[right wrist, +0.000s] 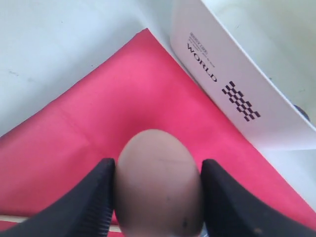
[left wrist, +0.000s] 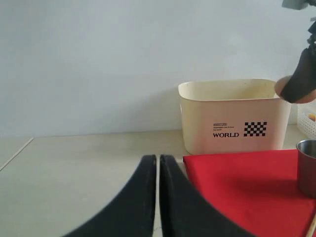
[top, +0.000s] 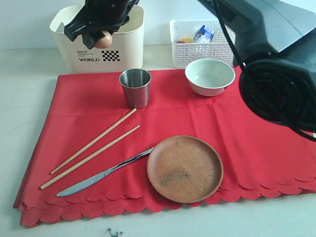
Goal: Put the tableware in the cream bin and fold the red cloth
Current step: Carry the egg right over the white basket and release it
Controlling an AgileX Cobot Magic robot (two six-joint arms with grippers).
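While the right gripper clamps an egg between its black fingers, it hangs above the far left corner of the red cloth, just in front of the cream bin. That bin stands at the far edge of the bench, left of the middle, touching the cloth's far hem. A white lattice basket sits beside it along the same edge, with a blue-and-white packet inside.

All the tableware lies on the spread cloth. The steel cup stands upright and the pale bowl sits to its right, both towards the far edge. Two chopsticks slant side by side towards the near left corner. The table knife lies below them, its handle touching the brown plate near the near edge.

The left gripper hovers well above bare bench near the left edge, its fingers pressed almost together on nothing.
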